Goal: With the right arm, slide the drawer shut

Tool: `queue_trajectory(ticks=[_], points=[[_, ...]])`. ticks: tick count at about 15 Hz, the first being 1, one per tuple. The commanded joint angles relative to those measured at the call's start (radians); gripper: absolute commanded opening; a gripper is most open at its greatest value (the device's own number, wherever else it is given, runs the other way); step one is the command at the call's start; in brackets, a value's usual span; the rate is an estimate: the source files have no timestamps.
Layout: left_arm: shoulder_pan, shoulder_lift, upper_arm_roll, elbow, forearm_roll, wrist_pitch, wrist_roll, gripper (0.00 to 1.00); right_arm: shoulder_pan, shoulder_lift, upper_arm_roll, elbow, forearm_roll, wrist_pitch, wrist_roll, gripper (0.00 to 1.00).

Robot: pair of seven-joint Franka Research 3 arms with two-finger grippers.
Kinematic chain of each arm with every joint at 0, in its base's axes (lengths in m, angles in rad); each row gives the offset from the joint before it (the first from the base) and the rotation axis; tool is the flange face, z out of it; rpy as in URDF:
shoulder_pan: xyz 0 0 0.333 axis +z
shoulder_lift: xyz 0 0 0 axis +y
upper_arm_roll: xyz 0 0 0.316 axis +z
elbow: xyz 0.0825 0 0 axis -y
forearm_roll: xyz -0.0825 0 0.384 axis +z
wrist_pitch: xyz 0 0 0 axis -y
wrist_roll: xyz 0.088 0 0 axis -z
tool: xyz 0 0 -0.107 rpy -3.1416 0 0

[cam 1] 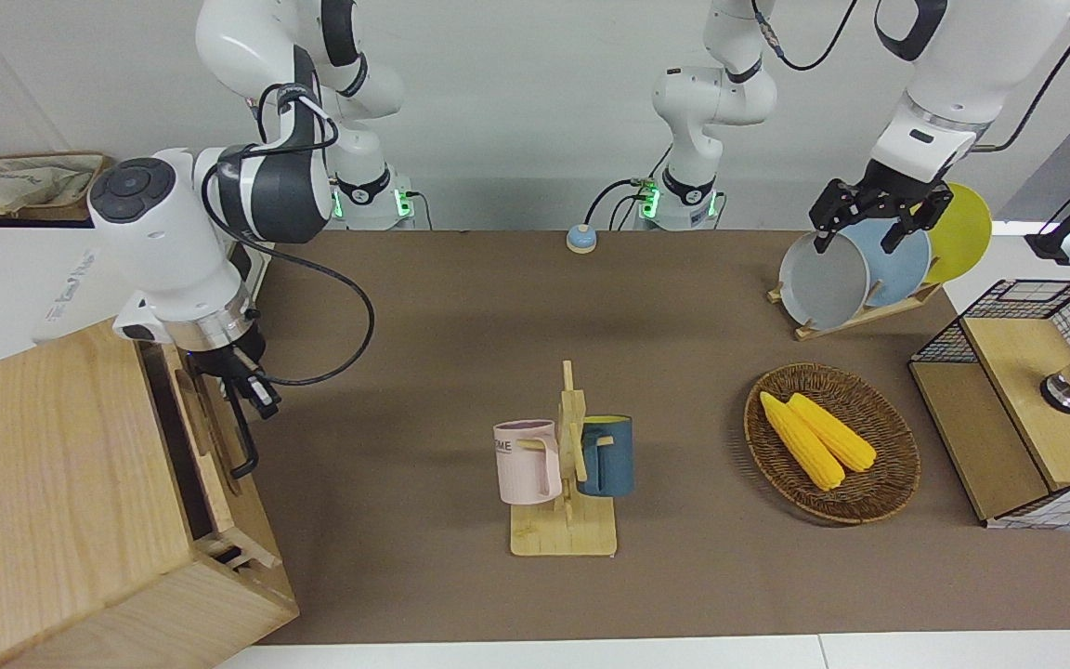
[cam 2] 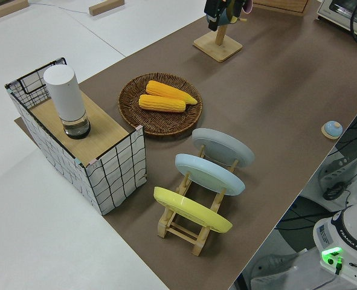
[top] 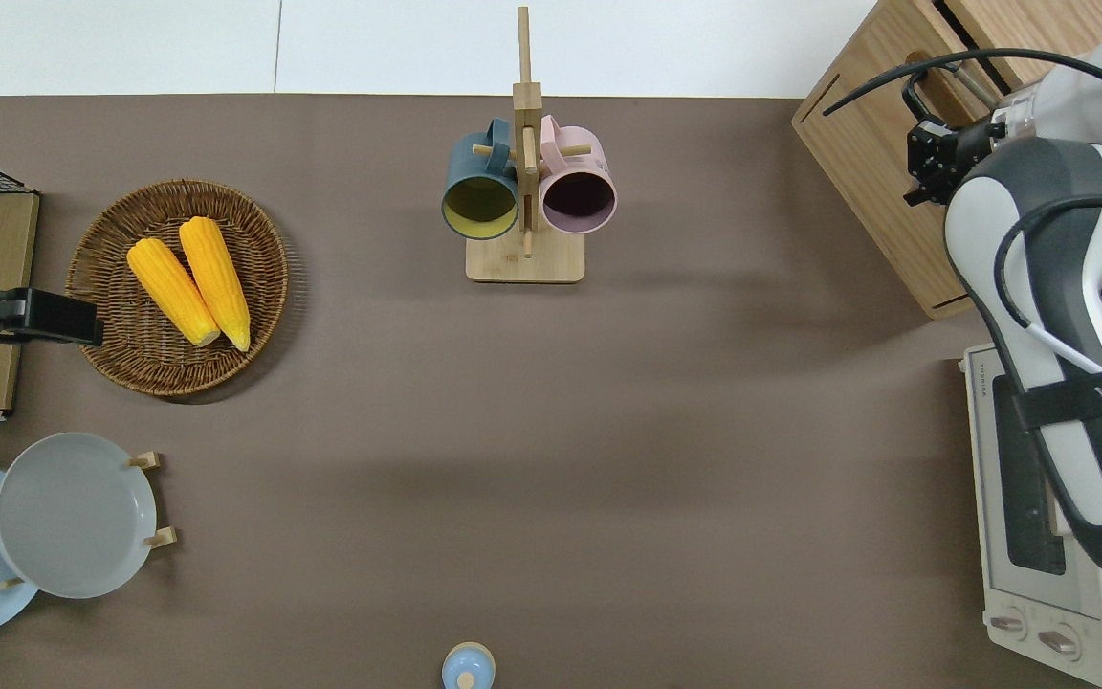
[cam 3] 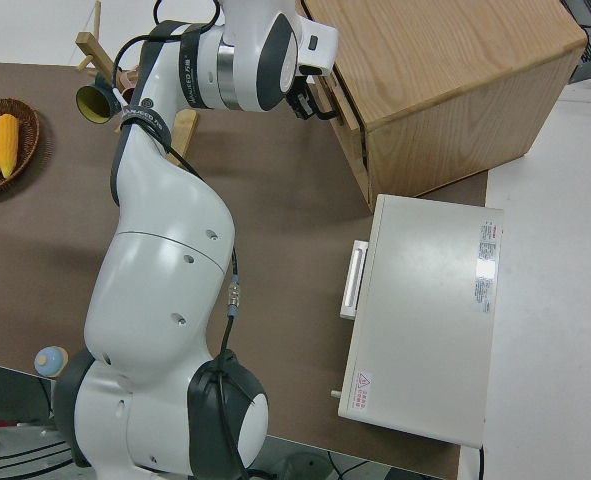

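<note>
The drawer (cam 1: 205, 423) sits slightly out of its cabinet (cam 1: 52, 502) at the right arm's end of the surface, the right gripper (cam 1: 247, 381) at its black bar handle (cam 1: 242, 432); I cannot tell how its jaws stand. Stiff wood on runners, it should slide under a push on the front panel. The wicker basket (cam 1: 879, 502) holds 2 corn cobs (cam 1: 818, 441). The left arm is at the dish rack, its gripper open.

Right pincer (cam 1: 252, 386) at the drawer (cam 1: 210, 437) handle (cam 1: 244, 432), toaster oven (top: 1039, 536) beside the cabinet (cam 1: 52, 502), nearer the robots.
</note>
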Motion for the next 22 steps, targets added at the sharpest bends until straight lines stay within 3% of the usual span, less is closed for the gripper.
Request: queue_trajectory(ticks=[1,12,17,22], points=[[-0.017,0.013,0.017,0.020,0.012,0.000,0.008,1.00,-0.030,0.010,0.010,0.022,0.005,0.047,-0.057,0.000],[-0.017,0.013,0.017,0.020,0.012,0.000,0.008,1.00,-0.095,0.011,0.021,0.023,0.006,0.067,-0.180,0.000],[-0.017,0.013,0.017,0.020,0.012,0.000,0.008,1.00,-0.160,0.011,0.082,0.023,0.005,0.065,-0.212,0.000],[-0.017,0.013,0.017,0.020,0.012,0.000,0.008,1.00,-0.158,0.010,0.087,0.022,0.001,0.065,-0.214,0.000]])
